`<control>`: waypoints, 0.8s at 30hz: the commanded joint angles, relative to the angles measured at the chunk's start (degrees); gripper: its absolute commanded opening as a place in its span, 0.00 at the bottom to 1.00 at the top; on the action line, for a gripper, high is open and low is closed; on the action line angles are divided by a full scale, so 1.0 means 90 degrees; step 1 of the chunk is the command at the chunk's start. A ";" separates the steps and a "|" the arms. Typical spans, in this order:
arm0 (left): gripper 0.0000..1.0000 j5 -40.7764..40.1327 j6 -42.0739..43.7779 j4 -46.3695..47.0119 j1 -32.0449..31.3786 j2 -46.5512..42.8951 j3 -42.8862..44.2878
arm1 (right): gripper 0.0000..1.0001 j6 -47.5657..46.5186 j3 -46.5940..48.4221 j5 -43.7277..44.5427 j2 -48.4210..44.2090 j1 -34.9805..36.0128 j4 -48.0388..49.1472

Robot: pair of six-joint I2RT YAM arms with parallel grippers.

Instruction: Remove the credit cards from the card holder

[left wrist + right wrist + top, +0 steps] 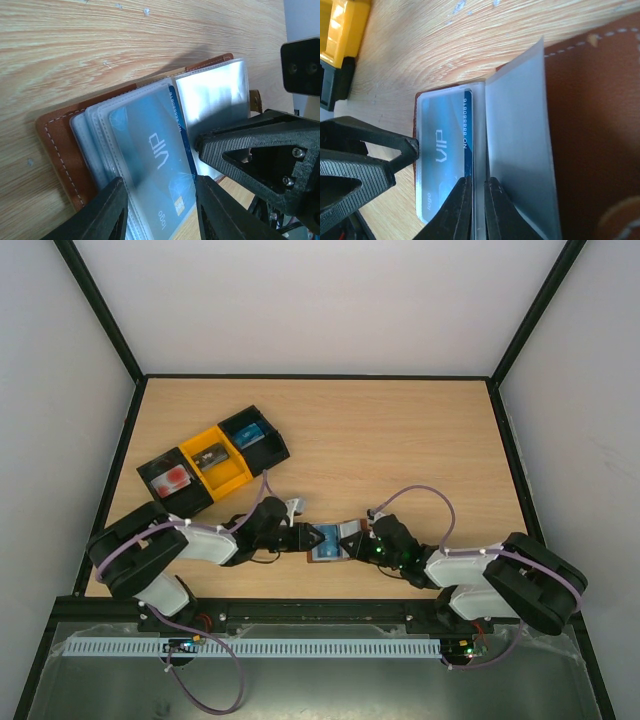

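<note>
The brown card holder [348, 533] lies open on the table between my two grippers. It also shows in the left wrist view [55, 145] and the right wrist view [590, 125]. A blue VIP credit card [150, 155] sits inside a clear sleeve and also shows in the right wrist view [445, 150]. My left gripper [160, 192] is open, one finger on each side of that sleeve near its long edges. My right gripper [479, 200] is slightly open at the edge of a clear sleeve beside the blue card. Both grippers [300, 537] [366, 541] meet at the holder.
Three open trays stand in a row at the back left. A black one [160, 487] holds a pale card with a red patch, a yellow one [232, 474] holds a dark card, and a black one [272, 448] holds a blue card. The yellow tray's corner [342, 25] shows in the right wrist view.
</note>
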 commanded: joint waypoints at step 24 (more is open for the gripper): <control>0.03 -0.0449 0.0312 -0.0447 -0.0016 0.0883 0.0186 | 0.03 -0.0231 0.0107 0.0100 0.0116 -0.0029 -0.0080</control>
